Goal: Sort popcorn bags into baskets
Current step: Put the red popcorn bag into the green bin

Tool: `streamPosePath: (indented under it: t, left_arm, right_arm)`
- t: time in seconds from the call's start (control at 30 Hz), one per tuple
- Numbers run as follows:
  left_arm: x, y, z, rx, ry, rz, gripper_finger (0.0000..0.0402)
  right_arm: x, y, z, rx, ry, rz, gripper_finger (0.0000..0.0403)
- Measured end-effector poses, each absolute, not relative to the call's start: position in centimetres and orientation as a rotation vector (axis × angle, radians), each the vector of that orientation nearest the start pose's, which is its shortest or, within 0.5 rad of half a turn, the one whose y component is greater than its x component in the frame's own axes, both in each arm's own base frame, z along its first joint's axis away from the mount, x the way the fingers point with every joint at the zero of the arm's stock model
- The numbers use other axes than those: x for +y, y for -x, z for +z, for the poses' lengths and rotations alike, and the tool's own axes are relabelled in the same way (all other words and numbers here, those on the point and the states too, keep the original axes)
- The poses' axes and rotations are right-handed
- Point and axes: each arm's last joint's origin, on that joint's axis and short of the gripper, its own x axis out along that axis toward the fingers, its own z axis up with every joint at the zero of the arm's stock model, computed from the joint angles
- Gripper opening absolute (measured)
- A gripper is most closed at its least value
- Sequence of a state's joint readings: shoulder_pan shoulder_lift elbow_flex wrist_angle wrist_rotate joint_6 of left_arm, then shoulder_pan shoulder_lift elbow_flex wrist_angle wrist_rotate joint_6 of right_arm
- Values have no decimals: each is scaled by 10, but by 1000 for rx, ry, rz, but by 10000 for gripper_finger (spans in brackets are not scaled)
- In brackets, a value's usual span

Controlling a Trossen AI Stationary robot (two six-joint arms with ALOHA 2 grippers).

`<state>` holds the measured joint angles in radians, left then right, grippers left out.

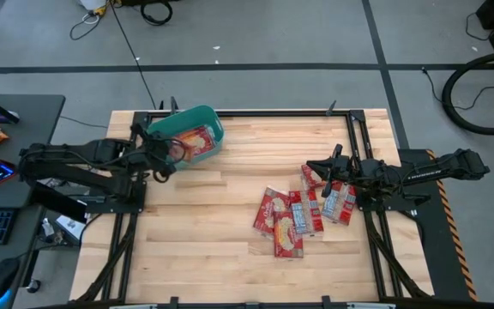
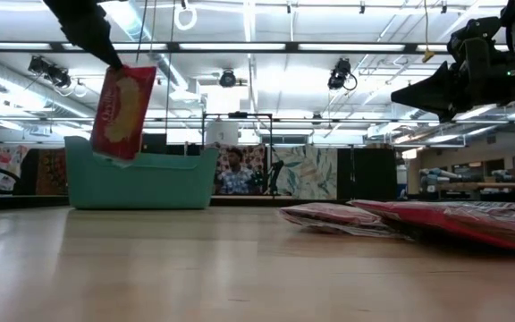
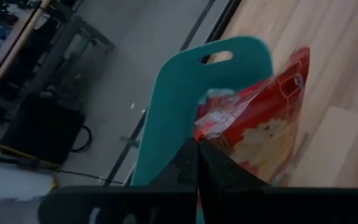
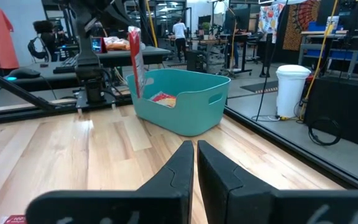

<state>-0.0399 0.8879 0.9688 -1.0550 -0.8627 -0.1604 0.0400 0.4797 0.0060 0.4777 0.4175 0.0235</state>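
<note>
The left gripper (image 2: 114,63) hangs above the teal tub (image 1: 197,129) at the far left of the table (image 1: 204,223), its fingers clenched on the top edge of one popcorn bag (image 2: 122,111). That bag is a flat red packet with pale yellow popcorn printed on it, dangling upright over the tub's near rim. Another red packet (image 4: 163,98) lies inside the tub. The remaining popcorn bags (image 1: 303,213) sit in an overlapping heap on the table's right half, and their print is too small to read. The right gripper (image 4: 195,163) hovers above that heap, its fingers pressed together on nothing. The table is light wooden planking. Beyond it lies a workshop with ceiling strip lights, desks, a white bin (image 4: 289,90) and a distant person (image 4: 180,30).
</note>
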Motion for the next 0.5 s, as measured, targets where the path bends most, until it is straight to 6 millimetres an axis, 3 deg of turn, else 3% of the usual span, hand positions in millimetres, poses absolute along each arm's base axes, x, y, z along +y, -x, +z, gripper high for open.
streamPosePath:
  t: [0.5]
  left_arm:
    - [19, -133, 319, 872, -460, 895, 0]
  right_arm:
    - [-7, -126, 167, -8, -24, -377, 25]
